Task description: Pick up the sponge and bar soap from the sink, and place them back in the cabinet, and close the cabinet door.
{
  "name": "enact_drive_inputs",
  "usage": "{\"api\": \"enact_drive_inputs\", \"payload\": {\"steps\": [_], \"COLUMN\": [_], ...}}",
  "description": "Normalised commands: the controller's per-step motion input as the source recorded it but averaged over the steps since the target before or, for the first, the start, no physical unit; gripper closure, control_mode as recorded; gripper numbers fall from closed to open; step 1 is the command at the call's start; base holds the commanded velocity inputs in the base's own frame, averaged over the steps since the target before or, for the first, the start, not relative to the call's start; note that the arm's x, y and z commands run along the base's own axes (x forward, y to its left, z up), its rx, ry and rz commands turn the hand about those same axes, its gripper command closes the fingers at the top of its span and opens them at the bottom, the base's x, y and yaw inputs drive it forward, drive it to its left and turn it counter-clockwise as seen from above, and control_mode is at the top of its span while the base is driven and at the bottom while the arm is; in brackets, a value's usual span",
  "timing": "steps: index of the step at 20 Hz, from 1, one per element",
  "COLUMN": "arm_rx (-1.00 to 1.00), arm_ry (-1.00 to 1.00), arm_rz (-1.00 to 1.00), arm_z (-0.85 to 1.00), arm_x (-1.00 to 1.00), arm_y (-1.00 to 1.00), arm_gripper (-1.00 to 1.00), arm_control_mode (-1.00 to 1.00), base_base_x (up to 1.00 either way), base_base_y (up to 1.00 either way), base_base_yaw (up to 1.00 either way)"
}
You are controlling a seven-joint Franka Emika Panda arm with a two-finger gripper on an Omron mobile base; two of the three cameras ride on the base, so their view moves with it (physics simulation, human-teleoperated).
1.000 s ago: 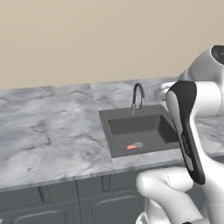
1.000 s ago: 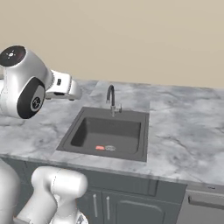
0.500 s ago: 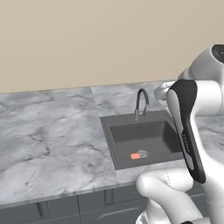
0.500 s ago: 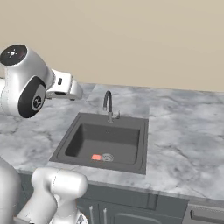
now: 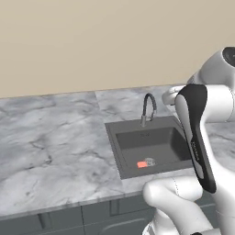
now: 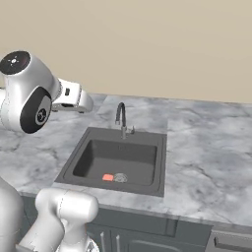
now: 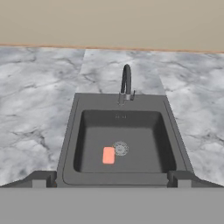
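Sink [image 5: 120, 151] right part hidden behind the arm in left base view, hand [image 7: 111, 181] fingertips visible near hand view's bottom edge

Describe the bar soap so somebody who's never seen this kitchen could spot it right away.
Find the dark grey sink sunk into the grey marble counter, with the curved faucet at its back edge. On the basin floor lies the bar soap, just beside the round metal drain. It is a small, flat, pink-orange rectangle, the one bright spot of colour against the dark basin.
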Motion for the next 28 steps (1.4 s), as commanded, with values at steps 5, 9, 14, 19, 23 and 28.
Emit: {"api": "enact_drive_inputs", "payload": {"steps": [5, 9, 14, 19, 23, 28], "arm_rx": [0.00, 0.00, 0.00, 0.00, 0.00, 0.00], "arm_ry": [0.00, 0.00, 0.00, 0.00, 0.01, 0.05], "arm_rz": [0.00, 0.00, 0.00, 0.00, 0.00, 0.00], "arm_z": [0.00, 0.00, 0.00, 0.00, -0.09, -0.36], "arm_x": [0.00, 0.00, 0.00, 0.00, 0.00, 0.00], "arm_y": [0.00, 0.00, 0.00, 0.00, 0.01, 0.04], "arm_gripper": [-1.00, -1.00, -1.00, -1.00, -1.00, -1.00], "arm_control_mode": [1.00, 1.00, 1.00, 1.00, -1.00, -1.00], "base_base_x": [0.38, 0.52, 0.16, 0.01, 0.00, 0.00], "base_base_y": [0.00, 0.00, 0.00, 0.00, 0.04, 0.00], "base_base_yaw": [0.00, 0.00, 0.00, 0.00, 0.00, 0.00]}}
